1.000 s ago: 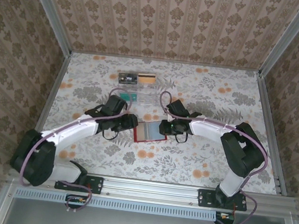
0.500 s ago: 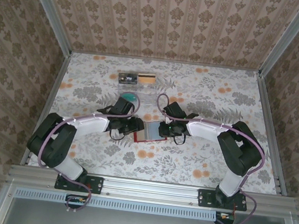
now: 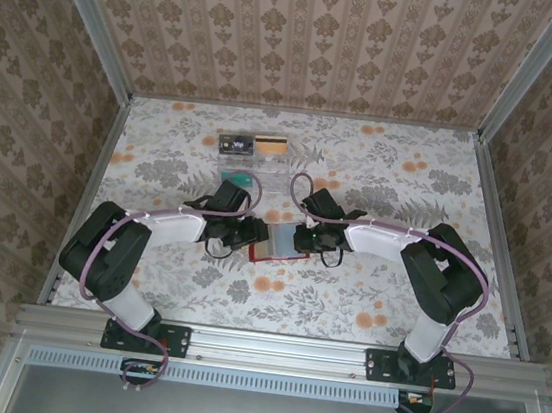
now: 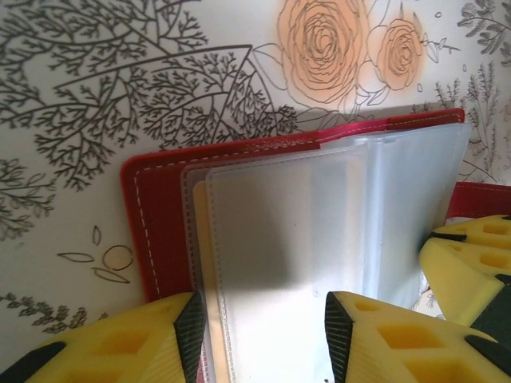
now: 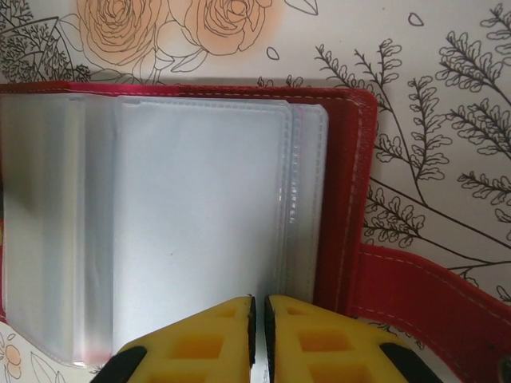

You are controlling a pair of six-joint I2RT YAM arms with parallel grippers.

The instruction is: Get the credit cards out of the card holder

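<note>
Right now I am watching the left gripper (image 4: pixel 259 335) holding its 2 fingers spread apart, straddling the clear sleeves (image 4: pixel 287 231) of the card holder (image 4: pixel 152 223) and clamping nothing. The right gripper (image 5: pixel 259 319) is pressing its fingers together to a hairline slit at a sleeve's near edge; I cannot tell whether a page is pinched there.

From above, the holder is lying open in the middle of the table (image 3: pixel 390 180), its long axis running left to right between the 2 grippers. Each is sitting at its own end, so neither arm is nearer.

The frosted sleeves are hiding their contents from me. A pale yellowish strip (image 4: pixel 200 239) at the left stack's edge may be a card. The red closing tab (image 5: pixel 423 295) is running off the right wrist view.
</note>
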